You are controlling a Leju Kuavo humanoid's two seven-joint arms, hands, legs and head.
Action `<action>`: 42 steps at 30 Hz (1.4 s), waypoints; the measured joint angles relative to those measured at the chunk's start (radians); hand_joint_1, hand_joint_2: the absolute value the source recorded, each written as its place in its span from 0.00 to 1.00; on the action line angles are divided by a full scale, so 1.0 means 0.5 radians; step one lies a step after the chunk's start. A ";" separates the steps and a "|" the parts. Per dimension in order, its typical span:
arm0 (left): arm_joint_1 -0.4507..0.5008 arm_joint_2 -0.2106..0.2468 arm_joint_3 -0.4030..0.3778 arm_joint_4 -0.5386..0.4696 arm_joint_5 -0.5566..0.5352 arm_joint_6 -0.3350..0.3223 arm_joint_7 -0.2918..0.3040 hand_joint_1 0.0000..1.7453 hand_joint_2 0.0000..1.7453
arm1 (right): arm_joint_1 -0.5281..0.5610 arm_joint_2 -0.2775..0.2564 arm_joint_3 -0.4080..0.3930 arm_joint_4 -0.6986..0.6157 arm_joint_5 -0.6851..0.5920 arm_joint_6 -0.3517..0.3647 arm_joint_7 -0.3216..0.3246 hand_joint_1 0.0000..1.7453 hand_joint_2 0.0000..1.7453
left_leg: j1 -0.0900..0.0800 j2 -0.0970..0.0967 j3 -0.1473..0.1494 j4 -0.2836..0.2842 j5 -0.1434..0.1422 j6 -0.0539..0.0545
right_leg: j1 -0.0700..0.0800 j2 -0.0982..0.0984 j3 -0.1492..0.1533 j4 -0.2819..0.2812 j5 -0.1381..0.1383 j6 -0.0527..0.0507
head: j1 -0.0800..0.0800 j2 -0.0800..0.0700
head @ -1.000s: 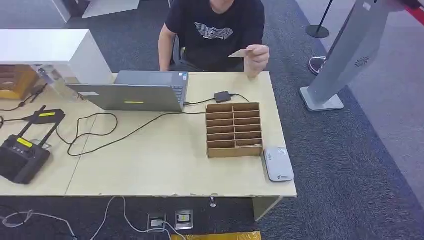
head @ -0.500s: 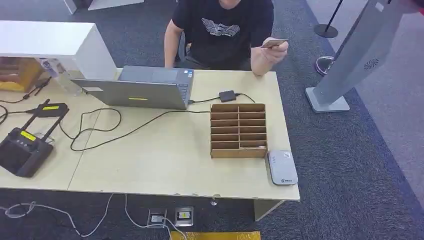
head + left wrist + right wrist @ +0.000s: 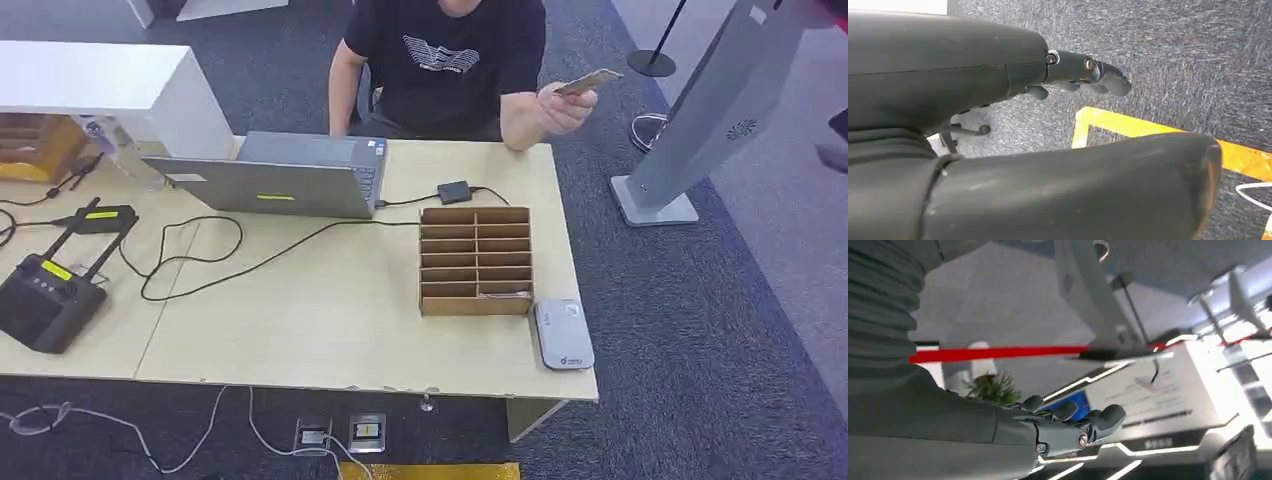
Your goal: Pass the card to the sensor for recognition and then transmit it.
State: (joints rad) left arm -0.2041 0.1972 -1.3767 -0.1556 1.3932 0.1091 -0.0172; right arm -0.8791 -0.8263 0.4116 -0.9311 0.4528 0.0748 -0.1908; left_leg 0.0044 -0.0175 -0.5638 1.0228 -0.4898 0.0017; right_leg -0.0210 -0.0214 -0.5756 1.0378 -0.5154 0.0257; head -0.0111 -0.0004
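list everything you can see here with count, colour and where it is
card: 1, tan, held up by the person's hand beyond the table's far right corner
sensor: 1, grey, table's near right corner
slotted box: 1, brown cardboard, beside the sensor
laptop: 1, grey, far side of table
adapter: 1, black, right of laptop
controller: 1, black with yellow label, left end
kiosk stand: 1, grey, on the carpet at right
left hand: 1, dark, holds nothing, above carpet
right hand: 1, grey, holds nothing

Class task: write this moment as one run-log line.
card: held up by person's hand past table's far edge | sensor: on table, untouched | left hand: holds nothing | right hand: holds nothing
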 joint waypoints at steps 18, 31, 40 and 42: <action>0.001 0.015 0.000 0.000 -0.029 -0.007 0.002 0.00 0.00 | 0.204 0.152 0.216 -0.259 -0.005 0.027 0.058 0.00 1.00 | 0.000 0.002 0.000 0.000 -0.001 -0.001 | 0.000 0.002 0.000 0.000 0.000 0.000 | 0.000 0.000; 0.003 0.024 0.000 -0.005 -0.054 0.014 0.038 0.00 0.00 | 0.354 0.192 0.410 -0.627 -0.099 0.053 0.348 0.00 1.00 | 0.000 0.003 0.000 0.000 -0.001 -0.001 | 0.000 0.003 -0.002 0.000 0.000 0.000 | 0.000 0.000; 0.004 0.033 0.000 -0.006 -0.060 0.028 0.038 0.00 0.00 | 0.376 0.104 0.475 -0.939 -0.160 0.095 0.432 0.00 1.00 | 0.000 0.006 0.001 0.000 -0.001 -0.001 | 0.000 0.007 -0.003 0.000 0.000 0.000 | 0.000 0.000; 0.004 0.033 0.001 -0.010 -0.060 0.032 0.038 0.00 0.00 | 0.377 0.090 0.488 -0.978 -0.162 0.095 0.433 0.00 1.00 | 0.000 0.006 0.001 0.000 -0.001 -0.001 | 0.000 0.007 -0.003 0.000 0.000 0.000 | 0.000 0.000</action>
State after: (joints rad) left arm -0.2019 0.2136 -1.3764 -0.1606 1.3634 0.1251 0.0019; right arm -0.6906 -0.7813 0.6558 -1.4199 0.3719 0.1225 0.0256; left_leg 0.0045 -0.0145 -0.5630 1.0229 -0.4902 0.0011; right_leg -0.0209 -0.0177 -0.5768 1.0376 -0.5154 0.0256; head -0.0111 -0.0004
